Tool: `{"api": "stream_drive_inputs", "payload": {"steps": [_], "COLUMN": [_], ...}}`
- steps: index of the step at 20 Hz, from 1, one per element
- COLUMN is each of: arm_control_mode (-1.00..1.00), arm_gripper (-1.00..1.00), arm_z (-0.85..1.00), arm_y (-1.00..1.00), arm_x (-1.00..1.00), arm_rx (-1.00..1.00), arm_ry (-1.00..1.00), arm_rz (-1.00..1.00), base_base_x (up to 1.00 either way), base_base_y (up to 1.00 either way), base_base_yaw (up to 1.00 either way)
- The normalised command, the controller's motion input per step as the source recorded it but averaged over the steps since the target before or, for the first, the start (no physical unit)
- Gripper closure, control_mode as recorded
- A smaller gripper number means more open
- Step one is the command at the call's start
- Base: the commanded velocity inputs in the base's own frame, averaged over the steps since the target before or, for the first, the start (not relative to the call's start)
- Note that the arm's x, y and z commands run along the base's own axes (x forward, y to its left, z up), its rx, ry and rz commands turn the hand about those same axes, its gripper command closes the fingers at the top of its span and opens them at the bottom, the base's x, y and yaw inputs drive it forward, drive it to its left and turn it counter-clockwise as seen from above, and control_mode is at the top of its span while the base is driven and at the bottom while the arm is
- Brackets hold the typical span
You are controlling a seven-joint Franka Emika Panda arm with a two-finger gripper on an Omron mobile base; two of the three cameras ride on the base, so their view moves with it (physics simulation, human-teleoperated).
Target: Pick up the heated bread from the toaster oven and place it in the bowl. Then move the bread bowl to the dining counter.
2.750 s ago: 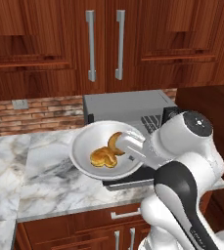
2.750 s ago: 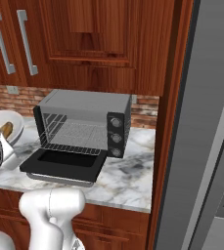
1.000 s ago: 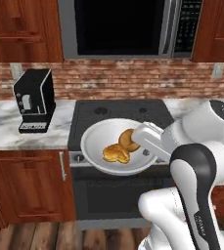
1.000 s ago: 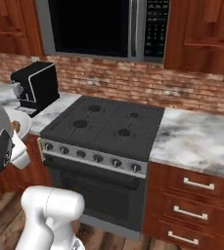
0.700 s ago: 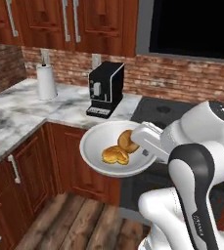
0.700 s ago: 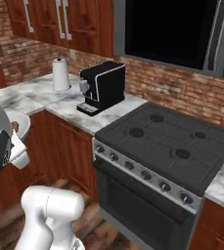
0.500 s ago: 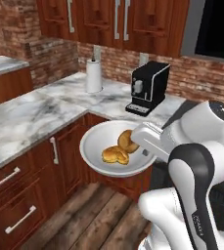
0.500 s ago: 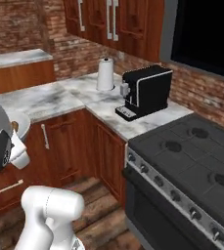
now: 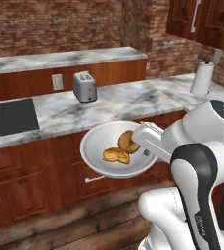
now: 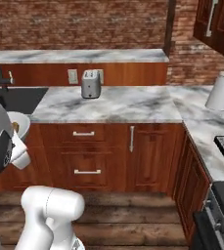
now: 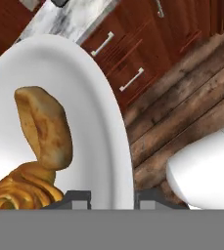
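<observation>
While the claw [image 9: 144,149] grips the wide white bowl [image 9: 95,146] by its rim, golden-yellow pastry [image 9: 115,155] inside, carrying to the dining desk is the step; next, a level set-down.

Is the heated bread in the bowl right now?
In. The heated bread lies inside the bowl beside a darker bun, carried above the wood floor.

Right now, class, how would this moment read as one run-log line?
phase: carrying | gripper: shut on wide white bowl rim | contents: golden-yellow pastry, brown bun | bowl above wood floor
</observation>
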Motion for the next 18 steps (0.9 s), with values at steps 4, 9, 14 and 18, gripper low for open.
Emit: {"api": "stream_drive_inputs", "payload": {"steps": [4,9,14,18], "arm_control_mode": [1.0,1.0,1.0,1.0], "arm_gripper": [1.0,1.0,1.0,1.0], "arm_z": [0.0,0.0,0.0,0.0], "arm_y": [0.0,0.0,0.0,0.0], "arm_x": [0.0,0.0,0.0,0.0], "arm_rx": [0.0,0.0,0.0,0.0], "arm_ry": [0.0,0.0,0.0,0.0], "arm_rz": [0.0,0.0,0.0,0.0], "base_base_x": [0.34,0.42,0.7,0.95], "base_base_y": [0.88,1.0,1.0,1.0], "base_base_yaw": [0.67,0.46,0.27,0.18]}}
